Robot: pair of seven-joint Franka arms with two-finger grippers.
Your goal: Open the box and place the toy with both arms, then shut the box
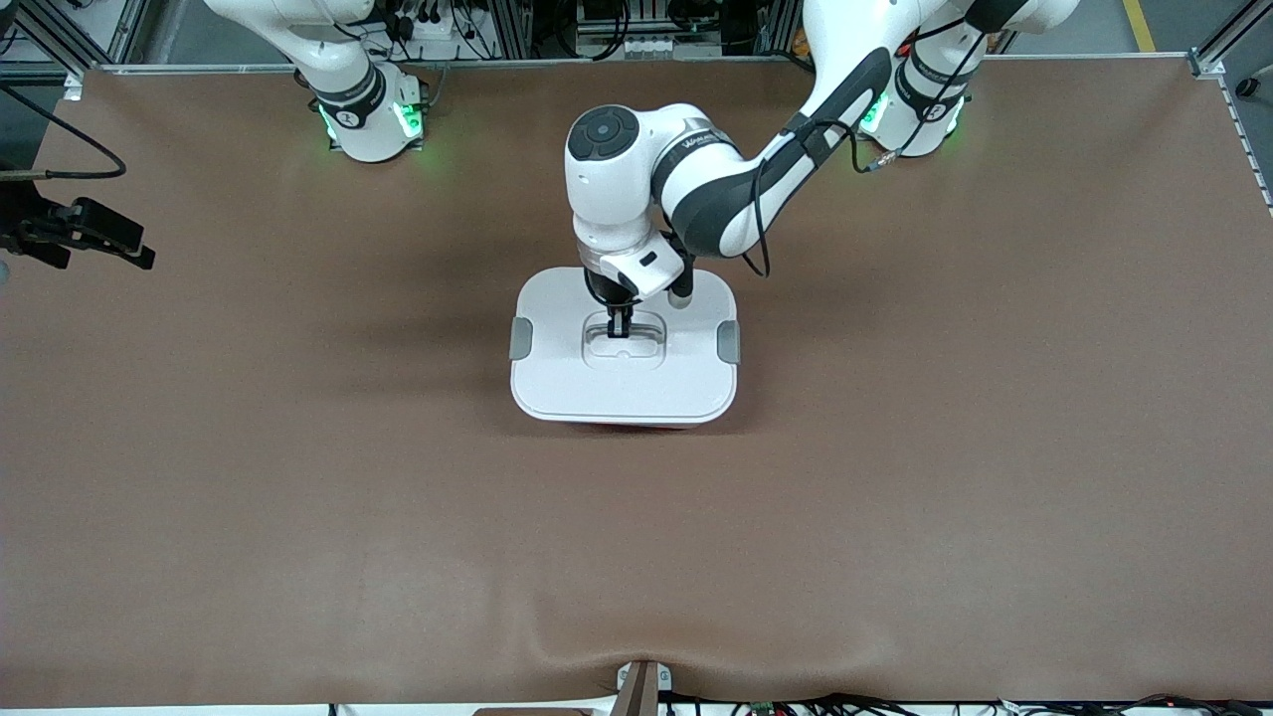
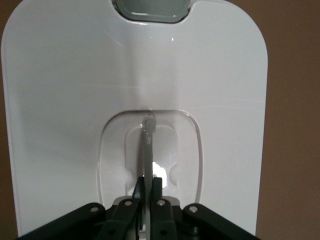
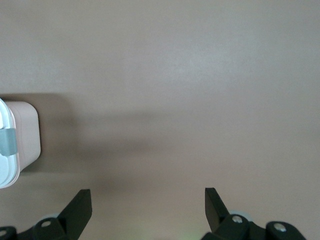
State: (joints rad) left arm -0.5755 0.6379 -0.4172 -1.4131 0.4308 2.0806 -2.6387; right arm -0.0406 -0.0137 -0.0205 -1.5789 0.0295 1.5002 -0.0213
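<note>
Standing in the middle of the table [image 1: 895, 497]: the box [image 1: 625, 416], with the white lid [image 1: 597, 383] on it, well apart from every edge. Showing only a thin pink strip of the tub under the lid's near rim. No sign of the toy in any view; perhaps inside already, but impossible to confirm.

Lying with the long axis from the right arm's end of the table toward the left arm's end, one grey clip [image 1: 520, 338] at each short end. Flat and level, top face up. Recessed handle [image 2: 148, 145] in the centre of the lid, its thin strip following the same long axis.

Probably light and stiff: thin hard plastic, smooth and glossy, so likely slippery on the flat faces. Best taken by the handle for the lid, or by the short ends near the clips for the tub. Likely to come up whole, tub with lid, if the clips are latched; not possible to judge their state here.

Left gripper [image 1: 619, 328] down in the recess, fingers [image 2: 160, 192] together and clamped on the handle strip. Right gripper [image 3: 147, 205] waiting over bare table at the right arm's end, fingers wide apart, holding nothing, well apart from the box.
</note>
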